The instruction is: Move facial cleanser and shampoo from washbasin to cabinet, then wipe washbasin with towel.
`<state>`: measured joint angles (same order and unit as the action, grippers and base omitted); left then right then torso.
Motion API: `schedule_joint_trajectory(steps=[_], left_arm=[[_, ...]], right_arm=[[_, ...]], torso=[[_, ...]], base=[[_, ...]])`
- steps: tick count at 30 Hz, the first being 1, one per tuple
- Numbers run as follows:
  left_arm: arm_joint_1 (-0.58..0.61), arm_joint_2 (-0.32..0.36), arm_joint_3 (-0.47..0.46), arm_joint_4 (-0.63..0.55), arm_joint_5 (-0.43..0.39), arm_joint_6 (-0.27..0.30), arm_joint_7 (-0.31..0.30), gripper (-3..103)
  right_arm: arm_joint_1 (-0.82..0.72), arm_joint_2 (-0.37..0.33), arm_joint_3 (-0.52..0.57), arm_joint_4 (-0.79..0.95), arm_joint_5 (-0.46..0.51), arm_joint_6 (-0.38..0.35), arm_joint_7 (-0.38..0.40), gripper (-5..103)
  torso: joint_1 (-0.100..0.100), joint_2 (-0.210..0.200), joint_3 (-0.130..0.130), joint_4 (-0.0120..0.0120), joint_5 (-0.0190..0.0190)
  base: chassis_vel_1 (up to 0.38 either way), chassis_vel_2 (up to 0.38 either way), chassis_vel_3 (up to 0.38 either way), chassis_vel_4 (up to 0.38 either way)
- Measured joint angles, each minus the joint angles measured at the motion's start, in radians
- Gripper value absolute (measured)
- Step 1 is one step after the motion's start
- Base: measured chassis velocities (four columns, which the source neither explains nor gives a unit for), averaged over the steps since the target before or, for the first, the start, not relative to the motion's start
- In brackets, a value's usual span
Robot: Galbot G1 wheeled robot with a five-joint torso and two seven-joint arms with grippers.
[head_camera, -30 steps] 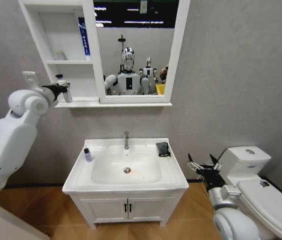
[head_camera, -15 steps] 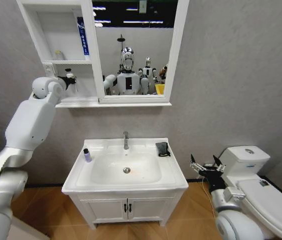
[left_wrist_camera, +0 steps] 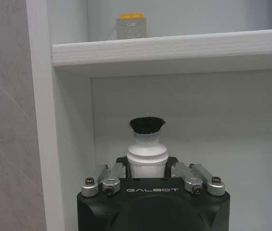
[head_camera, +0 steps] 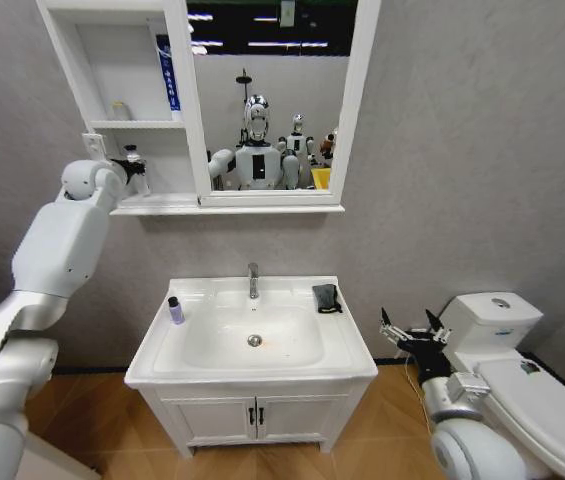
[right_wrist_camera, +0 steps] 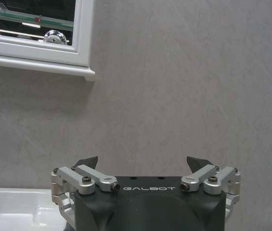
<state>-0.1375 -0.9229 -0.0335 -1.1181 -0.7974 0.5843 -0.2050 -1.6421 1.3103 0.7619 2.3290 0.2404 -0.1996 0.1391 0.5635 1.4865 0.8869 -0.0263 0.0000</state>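
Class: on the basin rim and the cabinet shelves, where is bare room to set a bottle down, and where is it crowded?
Free: the basin rim right of the tap up to the towel, and the front rim. Middle shelf: bare right of a small item. Crowded: the bottom shelf, where the left gripper holds a white bottle.

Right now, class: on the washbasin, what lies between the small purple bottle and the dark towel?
In the head view, the chrome tap and the oval bowl with its drain lie between the purple bottle and the towel.
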Motion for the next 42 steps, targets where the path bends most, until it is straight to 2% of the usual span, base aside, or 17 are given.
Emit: schedule_joint_trajectory(steps=[4,5,7,8,10,11,17,21,24,26,29,32,33,36,37,40,42], left_arm=[[-0.002,-0.009,0.000,0.008,0.003,-0.015,-0.002,54],[-0.002,-0.009,0.000,0.008,0.003,-0.015,-0.002,54],[-0.002,-0.011,-0.001,0.009,0.003,-0.021,-0.001,65],[-0.002,-0.011,-0.001,0.009,0.003,-0.021,-0.001,65],[0.002,-0.010,-0.004,0.002,0.003,-0.027,-0.001,76],[0.002,-0.010,-0.004,0.002,0.003,-0.027,-0.001,76],[0.033,0.035,-0.021,-0.077,-0.003,-0.024,-0.010,99],[0.073,0.077,-0.043,-0.166,-0.031,-0.005,-0.041,100],[0.140,0.128,-0.077,-0.291,-0.082,0.015,-0.081,100],[0.266,0.192,-0.151,-0.454,-0.152,0.040,-0.135,100],[0.329,0.215,-0.194,-0.529,-0.185,0.047,-0.165,100],[0.553,0.256,-0.303,-0.745,-0.223,0.032,-0.229,100],[0.553,0.256,-0.303,-0.745,-0.223,0.032,-0.229,100],[0.739,0.233,-0.344,-0.848,-0.190,-0.019,-0.270,100],[0.739,0.233,-0.344,-0.848,-0.190,-0.019,-0.270,100],[0.895,0.142,-0.348,-0.868,-0.061,-0.114,-0.268,100],[0.933,0.106,-0.346,-0.858,-0.017,-0.145,-0.256,100]], right_arm=[[-0.001,-0.002,0.003,0.002,0.001,0.000,0.001,100],[-0.001,-0.002,0.003,0.002,0.001,0.000,0.001,100],[-0.002,-0.002,0.004,0.004,0.001,-0.001,0.002,100],[-0.002,-0.002,0.004,0.004,0.001,-0.001,0.002,100],[-0.004,-0.002,0.004,0.006,0.001,-0.001,0.003,100],[-0.004,-0.002,0.004,0.006,0.001,-0.001,0.003,100],[-0.007,-0.003,0.004,0.010,0.001,-0.001,0.005,100],[-0.007,-0.002,0.002,0.012,0.000,-0.001,0.005,100],[-0.011,0.001,-0.002,0.015,-0.004,-0.001,0.005,100],[-0.014,0.004,-0.009,0.015,-0.009,-0.001,0.005,100],[-0.012,0.005,-0.014,0.015,-0.011,-0.001,0.005,100],[-0.005,0.009,-0.023,0.016,-0.015,-0.003,0.004,100],[-0.005,0.009,-0.023,0.016,-0.015,-0.003,0.004,100],[-0.013,0.016,-0.022,0.017,-0.021,-0.002,0.003,100],[-0.013,0.016,-0.022,0.017,-0.021,-0.002,0.003,100],[-0.022,0.022,-0.021,0.013,-0.024,0.008,0.000,100],[-0.026,0.023,-0.018,0.013,-0.024,0.011,-0.001,100]], torso=[[0.000,0.000,0.000,-0.0001,0.0000],[0.000,0.000,0.000,-0.0001,0.0000],[0.000,0.000,0.000,-0.0002,0.0001],[0.000,0.000,0.000,-0.0002,0.0001],[0.000,0.000,0.000,-0.0001,0.0000],[0.000,0.000,0.000,-0.0001,0.0000],[0.000,0.000,0.000,-0.0001,0.0001],[0.000,0.000,0.000,-0.0003,-0.0001],[0.000,0.000,0.000,-0.0002,0.0001],[0.000,0.000,0.000,0.0001,-0.0006],[0.000,0.000,0.000,0.0000,-0.0003],[0.000,0.000,0.000,0.0003,0.0002],[0.000,0.000,0.000,0.0003,0.0002],[0.000,0.000,0.000,-0.0001,0.0002],[0.000,0.000,0.000,-0.0001,0.0002],[0.000,0.000,0.000,0.0000,0.0000],[0.000,0.000,0.000,-0.0002,0.0001]], base=[[0.000,0.000,0.000,0.000],[0.000,0.000,0.000,0.000],[0.000,0.000,0.000,0.000],[0.000,0.000,0.000,0.000],[0.000,0.000,0.000,0.000],[0.000,0.000,0.000,0.000],[0.000,0.000,0.000,0.000],[0.000,0.000,0.000,0.000],[0.000,0.000,0.000,0.000],[0.000,0.000,0.000,0.000],[0.000,0.000,0.000,0.000],[0.000,0.000,0.000,0.000],[0.000,0.000,0.000,0.000],[0.000,0.000,0.000,0.000],[0.000,0.000,0.000,0.000],[0.000,0.000,0.000,0.000],[0.000,0.000,0.000,0.000]])
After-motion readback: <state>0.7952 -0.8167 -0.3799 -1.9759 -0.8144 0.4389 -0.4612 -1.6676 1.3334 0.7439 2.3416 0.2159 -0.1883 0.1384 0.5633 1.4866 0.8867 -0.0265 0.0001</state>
